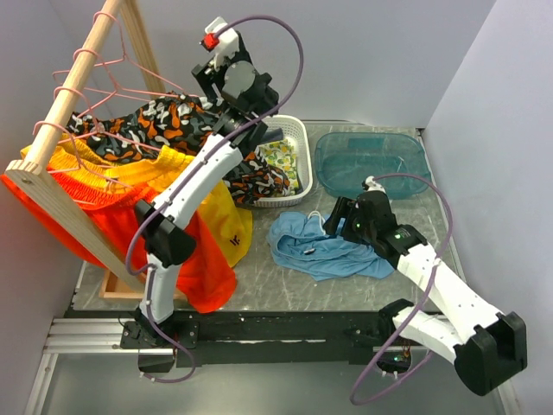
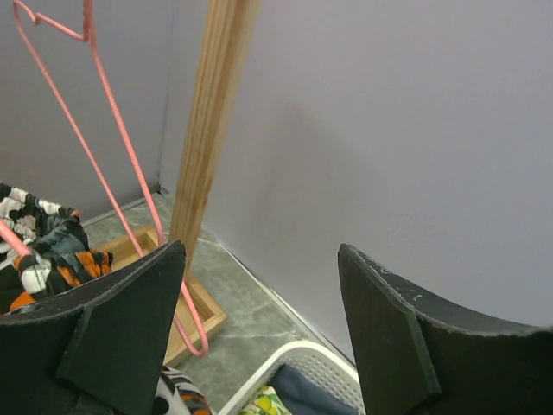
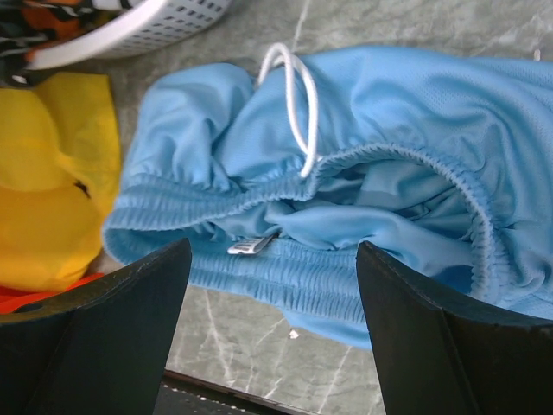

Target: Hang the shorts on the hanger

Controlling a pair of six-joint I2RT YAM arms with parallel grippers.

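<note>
From above, the blue shorts [image 1: 327,248] lie crumpled on the table [image 1: 276,290], front and centre, just right of the yellow shorts [image 1: 226,218]. The right gripper [image 1: 333,218] sits at their far edge with its jaws spread. The left gripper [image 1: 206,79] is raised high at the back, near the rack [image 1: 73,104]. The hanger [image 1: 85,54] hooks over the rack's rail among other pink wires, well apart from the blue shorts. Patterned shorts [image 1: 164,121] and an orange cloth [image 1: 177,255] drape from the rack. A white basket [image 1: 298,169] and a teal tub [image 1: 371,164] stand behind the blue shorts.

The left wrist camera shows that gripper's two dark fingers [image 2: 121,337] standing wide apart with nothing between them. Beyond them are the grey wall [image 2: 389,130] and a wooden post [image 2: 212,112]. The pink wire of the hanger runs down at the left, its low end passing behind the left finger; I cannot tell whether they touch. The basket rim shows at the bottom edge.

The right wrist camera shows that gripper's fingers [image 3: 449,337] also wide apart, pinching nothing. The blue shorts fill the view ahead, their gathered waistband lying across the gap between the fingers and the white drawstring [image 3: 298,104] looped on top. The yellow shorts lie at the left, not quite touching them.
</note>
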